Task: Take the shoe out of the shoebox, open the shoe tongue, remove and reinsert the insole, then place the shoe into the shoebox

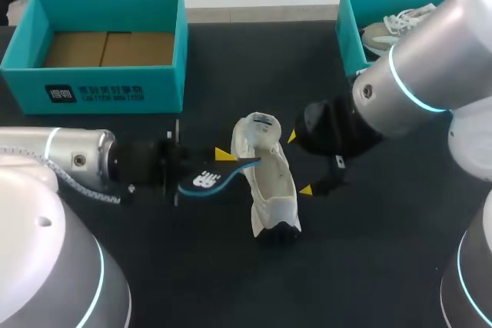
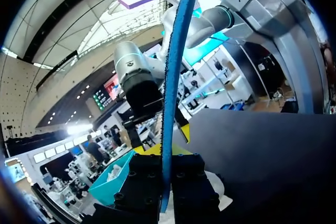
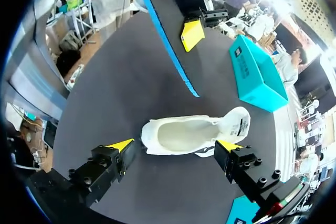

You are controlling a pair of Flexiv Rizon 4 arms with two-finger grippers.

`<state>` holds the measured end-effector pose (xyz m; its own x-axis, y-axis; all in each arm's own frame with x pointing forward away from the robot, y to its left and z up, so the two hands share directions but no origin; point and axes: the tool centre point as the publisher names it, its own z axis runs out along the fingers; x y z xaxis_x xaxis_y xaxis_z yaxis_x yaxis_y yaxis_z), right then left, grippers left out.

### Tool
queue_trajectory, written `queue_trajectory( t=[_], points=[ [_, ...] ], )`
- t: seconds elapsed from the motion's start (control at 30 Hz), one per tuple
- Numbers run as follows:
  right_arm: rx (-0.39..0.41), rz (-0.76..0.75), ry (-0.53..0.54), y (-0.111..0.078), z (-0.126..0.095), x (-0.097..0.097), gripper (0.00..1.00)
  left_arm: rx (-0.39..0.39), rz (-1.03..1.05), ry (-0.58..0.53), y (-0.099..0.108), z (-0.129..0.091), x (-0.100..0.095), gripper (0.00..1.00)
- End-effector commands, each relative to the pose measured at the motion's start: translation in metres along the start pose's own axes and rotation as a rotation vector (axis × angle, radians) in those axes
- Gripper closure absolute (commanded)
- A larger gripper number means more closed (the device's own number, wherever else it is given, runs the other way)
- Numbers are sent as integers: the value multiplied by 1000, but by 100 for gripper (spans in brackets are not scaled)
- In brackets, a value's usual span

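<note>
**Containers**
- Left shoebox (image 1: pixel 92 86): teal, open-topped, at the far left of the black tabletop (image 1: pixel 231 67). Only its brown cardboard floor is shown inside.
- Right shoebox (image 1: pixel 350 28): teal, at the far right. A grey-and-white second shoe (image 1: pixel 388 28) is held in it.

**Task items**
- White shoe (image 1: pixel 269 182): laid on the tabletop near the middle, outside both boxes and well apart from them. Its labelled tongue is turned toward the far side and its dark end toward the near side. In the right wrist view the shoe (image 3: pixel 184 135) is seen with its opening exposed.
- Insole (image 1: pixel 207 180): dark with a blue edge. It is out of the shoe and held off the tabletop just left of it, with its tip reaching the shoe's side.

**Grippers**
- Left gripper (image 1: pixel 223 160): its jaws are closed on the insole. In the left wrist view the blue edge (image 2: pixel 170 103) runs up between the two black finger blocks.
- Right gripper (image 1: pixel 299 163): its jaws are spread wide, holding nothing. In its own view both yellow tips are placed along the same side of the shoe.

**Hidden or unclear**
- The right shoebox and its shoe are largely covered by the right arm.
- Only one yellow tip of the left gripper is shown in the head view.
</note>
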<state>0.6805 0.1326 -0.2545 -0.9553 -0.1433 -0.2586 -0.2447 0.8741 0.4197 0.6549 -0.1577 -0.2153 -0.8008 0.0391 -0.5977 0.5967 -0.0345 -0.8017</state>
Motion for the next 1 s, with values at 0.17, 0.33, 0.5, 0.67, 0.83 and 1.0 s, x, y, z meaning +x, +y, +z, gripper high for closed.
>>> queue_trajectory(
  t=[0.17, 0.33, 0.5, 0.67, 0.83, 1.0],
  points=[
    [-14, -1, -4, -2, 7, 0, 0, 2, 2, -4, 4, 7, 1, 100],
    [-14, -1, -4, -2, 7, 0, 0, 2, 2, -4, 4, 7, 1, 100],
    [-14, -1, -4, -2, 7, 0, 0, 2, 2, -4, 4, 7, 1, 100],
    [-14, -1, -4, -2, 7, 0, 0, 2, 2, -4, 4, 7, 1, 100],
    [24, 15, -31, -22, 17, -6, 0, 2, 2, -4, 4, 7, 1, 100],
    [18, -14, -48, -39, 28, -14, 0, 2, 2, -4, 4, 7, 1, 100]
  ],
)
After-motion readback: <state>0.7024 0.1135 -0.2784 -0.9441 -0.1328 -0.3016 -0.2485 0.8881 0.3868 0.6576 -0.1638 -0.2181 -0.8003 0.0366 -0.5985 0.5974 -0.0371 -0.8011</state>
